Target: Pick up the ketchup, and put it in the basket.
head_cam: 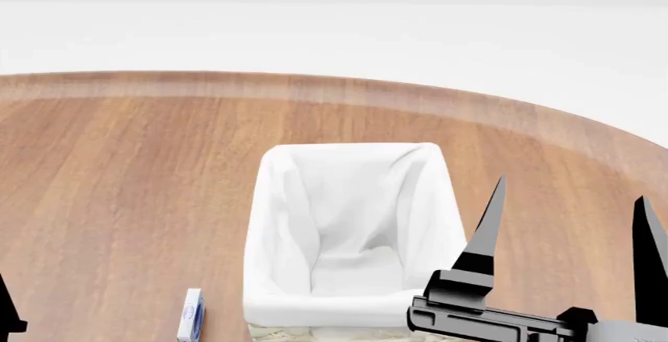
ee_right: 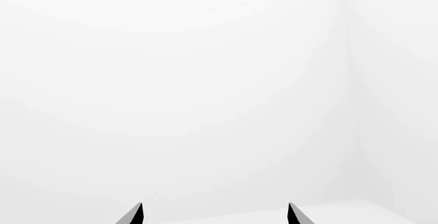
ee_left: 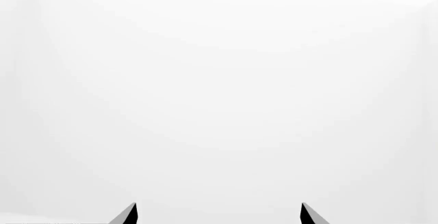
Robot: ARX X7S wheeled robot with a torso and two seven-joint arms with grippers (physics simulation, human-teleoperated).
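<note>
Cream wicker basket (head_cam: pixel 274 225) with white cloth liner, centred on round wooden table (head_cam: pixel 125 170); small flat white box (head_cam: pixel 190 315) just beside, robot's left. Ketchup: not visible in any view. Right gripper (head_cam: pixel 569 217) raised near basket, jaws wide, holding nothing; left gripper (ee_left: pixel 219 215) jaws likewise wide, facing blank white.

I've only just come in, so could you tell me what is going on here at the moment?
Nothing is being handled yet. The right gripper is raised, open and empty beside the basket, which stands on the wooden table with only its white liner inside. The left gripper is open too, facing blank white. A small white box lies near the basket. The ketchup is not in any view.
</note>
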